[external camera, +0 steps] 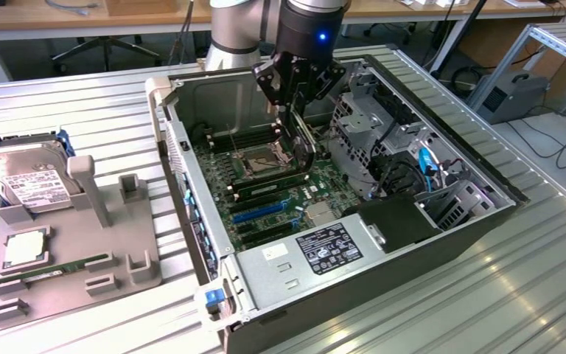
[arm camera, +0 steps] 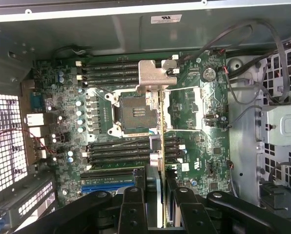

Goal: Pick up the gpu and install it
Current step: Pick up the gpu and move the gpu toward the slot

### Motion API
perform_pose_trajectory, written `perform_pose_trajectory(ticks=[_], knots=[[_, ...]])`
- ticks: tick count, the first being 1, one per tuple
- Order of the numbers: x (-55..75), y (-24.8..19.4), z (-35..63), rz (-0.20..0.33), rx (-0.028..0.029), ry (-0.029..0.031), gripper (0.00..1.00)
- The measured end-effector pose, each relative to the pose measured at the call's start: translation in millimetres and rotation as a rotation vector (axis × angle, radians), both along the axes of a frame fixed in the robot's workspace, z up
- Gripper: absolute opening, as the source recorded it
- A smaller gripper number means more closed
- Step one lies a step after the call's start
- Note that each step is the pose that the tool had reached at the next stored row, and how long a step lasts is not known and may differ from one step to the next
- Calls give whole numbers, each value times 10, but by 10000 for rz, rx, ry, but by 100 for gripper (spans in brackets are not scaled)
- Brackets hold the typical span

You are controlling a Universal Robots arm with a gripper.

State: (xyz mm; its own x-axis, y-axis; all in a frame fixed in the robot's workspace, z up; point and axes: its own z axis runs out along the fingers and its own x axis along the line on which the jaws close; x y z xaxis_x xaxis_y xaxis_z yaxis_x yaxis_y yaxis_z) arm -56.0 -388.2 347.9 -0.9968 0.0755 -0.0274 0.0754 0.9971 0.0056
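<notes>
The gpu (external camera: 305, 147) hangs edge-down inside the open computer case (external camera: 180, 140), clamped in the gripper (external camera: 301, 110), whose jaws are drawn in narrow against the card's two flat faces. In the wrist view the gpu (arm camera: 162, 156) appears edge-on as a thin yellow-green line running out from between the black fingers (arm camera: 133, 204) of the gripper (arm camera: 160, 209), with a silver metal piece at its far end. The card crosses just beside the open processor socket (arm camera: 131, 109) of the motherboard (arm camera: 204, 161). Whether its lower end touches the board cannot be told. A blue expansion slot (arm camera: 106, 186) lies near the fingers. Outside the case, toward the exterior view's left, a grey holder (external camera: 106, 221) carries a hard drive (external camera: 29, 181), a processor chip (external camera: 26, 249) and a narrow memory stick (external camera: 62, 269).
</notes>
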Motion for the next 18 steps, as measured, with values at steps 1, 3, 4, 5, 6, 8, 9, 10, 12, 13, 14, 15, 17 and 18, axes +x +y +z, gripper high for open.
perform_pose_trajectory(ticks=[1, 3, 4, 5, 6, 8, 9, 10, 12, 13, 14, 15, 17, 18], knots=[[1, 0, -2, 0, -2, 0, 27], [2, 0, -5, -1, -7, 0, 27], [2, 0, -6, -1, -11, 0, 27], [2, 0, -8, -1, -13, -1, 27], [3, 0, -9, -1, -19, -1, 27], [3, 0, -12, -1, -30, 0, 27], [3, 0, -13, 0, -35, 0, 27], [4, 0, -14, 1, -41, 0, 27], [4, 0, -17, 0, -49, 0, 27], [4, 0, -19, 0, -52, 0, 27], [4, 0, -21, -1, -56, 0, 27], [6, 0, -23, -2, -60, 0, 27], [13, 0, -27, 1, -65, -1, 27], [18, 0, -30, 0, -69, -1, 27]])
